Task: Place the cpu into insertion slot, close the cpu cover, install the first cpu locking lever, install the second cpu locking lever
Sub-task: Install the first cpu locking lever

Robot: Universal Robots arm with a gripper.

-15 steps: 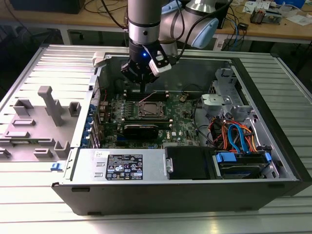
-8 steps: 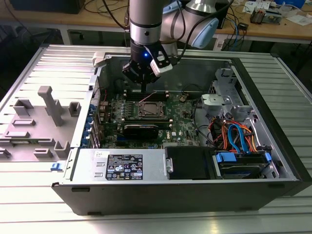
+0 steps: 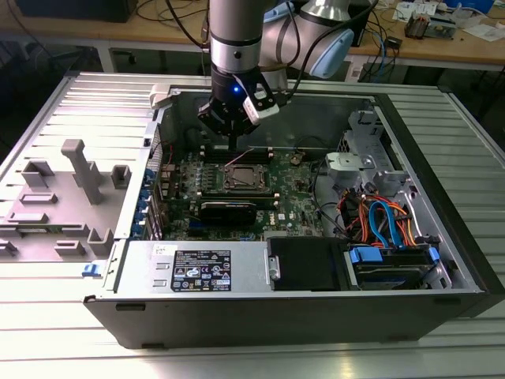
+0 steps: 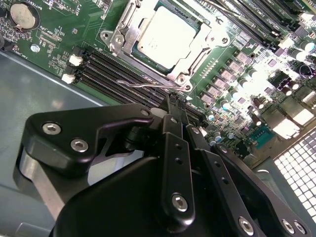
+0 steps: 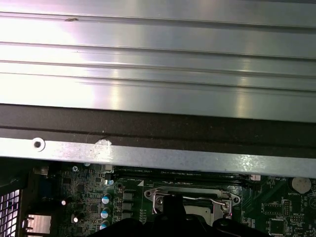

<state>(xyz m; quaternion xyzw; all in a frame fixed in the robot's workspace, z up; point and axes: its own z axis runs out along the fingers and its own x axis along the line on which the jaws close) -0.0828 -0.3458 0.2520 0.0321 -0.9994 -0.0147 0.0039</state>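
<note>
The cpu (image 4: 167,35) lies in the insertion slot (image 3: 241,178) on the green board, its dull silver top showing. The cpu cover (image 4: 120,40), a silver frame, lies flat around the chip. A thin wire locking lever (image 4: 145,85) runs along the socket's edge and ends right at my fingertips; in the exterior view a lever (image 3: 239,158) slants up from the socket. My black gripper (image 4: 174,98) hangs just beside the socket with its fingers pressed together. In the first wrist view the lever wire (image 5: 203,199) crosses the socket above the dark gripper (image 5: 174,205).
Long black memory slots (image 4: 116,69) run next to the socket, with a coin battery (image 4: 23,15) nearby. The case's metal wall (image 5: 148,155) stands close behind. Drive cables (image 3: 387,221) and the power supply (image 3: 197,268) fill the case's front. Grey fixtures (image 3: 79,170) stand outside it.
</note>
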